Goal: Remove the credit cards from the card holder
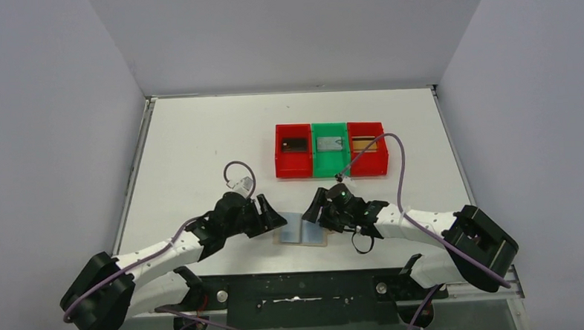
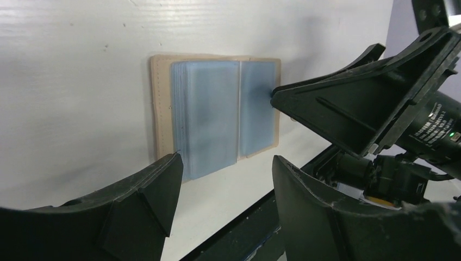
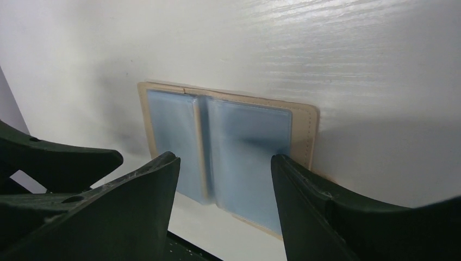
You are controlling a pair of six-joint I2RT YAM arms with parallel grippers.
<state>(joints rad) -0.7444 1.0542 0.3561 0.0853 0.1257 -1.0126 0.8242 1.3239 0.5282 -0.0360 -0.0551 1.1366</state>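
The tan card holder [image 1: 305,233] lies open and flat near the table's front edge, its pale blue-grey panels up. It also shows in the left wrist view [image 2: 217,114] and the right wrist view [image 3: 244,141]. I see no card in its panels. Three credit cards lie in the trays: a dark one [image 1: 294,144], a grey one [image 1: 330,143] and a tan one with a dark stripe [image 1: 364,142]. My left gripper [image 1: 276,219] [image 2: 225,163] is open and empty at the holder's left edge. My right gripper [image 1: 315,210] [image 3: 225,163] is open and empty over its right panel.
A red tray [image 1: 283,170], a green tray [image 1: 331,171] and a second red tray [image 1: 369,169] stand in a row behind the holder. The black base rail [image 1: 302,291] runs just in front of it. The right gripper's finger [image 2: 348,109] shows close in the left wrist view.
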